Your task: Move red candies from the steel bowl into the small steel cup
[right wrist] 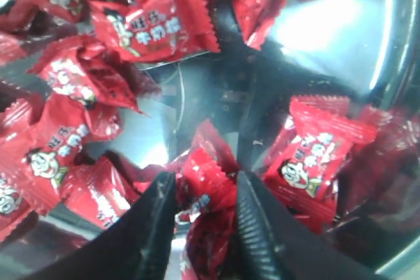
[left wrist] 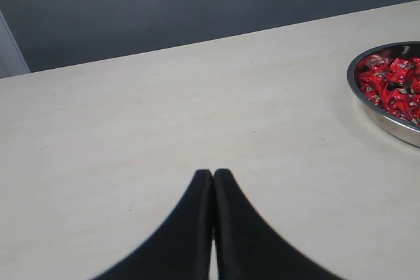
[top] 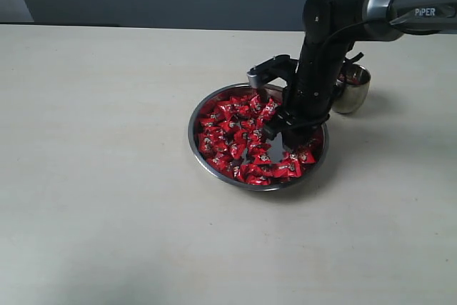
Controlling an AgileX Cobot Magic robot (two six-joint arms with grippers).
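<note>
The steel bowl (top: 202, 155) sits mid-table, holding many red candies (top: 228, 130). My right gripper (top: 275, 136) is down inside the bowl on its right side. In the right wrist view its jaws (right wrist: 207, 178) stand open astride one red candy (right wrist: 210, 188), which nearly fills the gap and touches one finger. The bowl's bare bottom (right wrist: 197, 96) shows just beyond it. The small steel cup (top: 355, 91) stands behind the bowl on the right, partly hidden by the arm. My left gripper (left wrist: 213, 174) is shut and empty above bare table, with the bowl (left wrist: 384, 119) off to one side.
The right arm (top: 321, 55) reaches in from the upper right and leans over the bowl's far rim. The pale table (top: 93, 176) runs back to a dark wall. The left arm does not show in the exterior view.
</note>
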